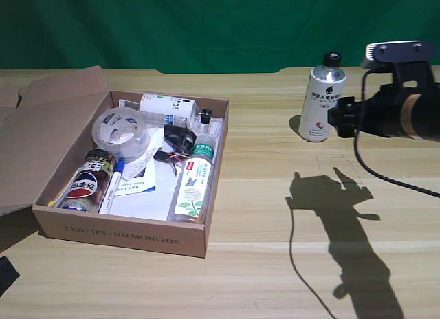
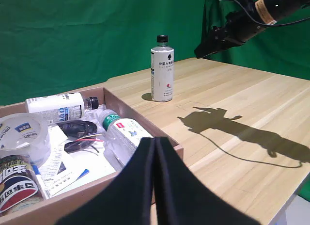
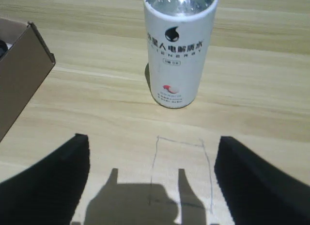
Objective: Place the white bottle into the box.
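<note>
Your white bottle [image 1: 323, 103] stands upright on the counter [image 1: 275, 195], well apart from the box [image 1: 130, 231] and to its right in the exterior view, with nothing touching it. Your right gripper [image 3: 151, 179] hangs in the air just short of it with the jaws spread wide and empty, the bottle right of centre in the gap ahead of them in the right wrist view. Centre the bottle as you go in, and come low enough to close on the straight white body rather than the silvery shoulder or the black cap [image 1: 332, 58], where the grip would likely slip. Approach level, since a stout upright bottle may tip if one jaw touches first. Inside the box, the green-capped bottle [image 1: 194, 183], tape roll [image 1: 122, 133] and Pepsi can [image 1: 89, 181] crowd the floor, so plan your drop spot now.
</note>
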Controlling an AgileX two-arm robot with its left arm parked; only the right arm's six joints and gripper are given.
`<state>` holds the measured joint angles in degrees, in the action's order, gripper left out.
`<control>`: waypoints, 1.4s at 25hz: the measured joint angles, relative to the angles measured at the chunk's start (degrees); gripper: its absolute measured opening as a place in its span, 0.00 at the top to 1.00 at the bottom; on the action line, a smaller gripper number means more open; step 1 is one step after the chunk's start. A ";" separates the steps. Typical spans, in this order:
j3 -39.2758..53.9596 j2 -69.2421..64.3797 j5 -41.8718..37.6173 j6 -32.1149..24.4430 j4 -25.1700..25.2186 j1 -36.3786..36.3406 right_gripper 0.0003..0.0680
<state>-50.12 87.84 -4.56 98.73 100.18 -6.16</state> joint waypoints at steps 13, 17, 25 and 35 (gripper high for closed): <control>-12.43 17.34 19.34 15.21 -1.09 -10.33 0.10; -15.19 20.81 19.93 15.84 -1.09 -10.33 0.11; -18.75 26.42 23.85 15.95 -1.45 -10.33 0.12; -25.60 32.59 26.56 15.95 -1.50 -10.33 0.12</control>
<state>-75.72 120.43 22.00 114.67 98.68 -16.50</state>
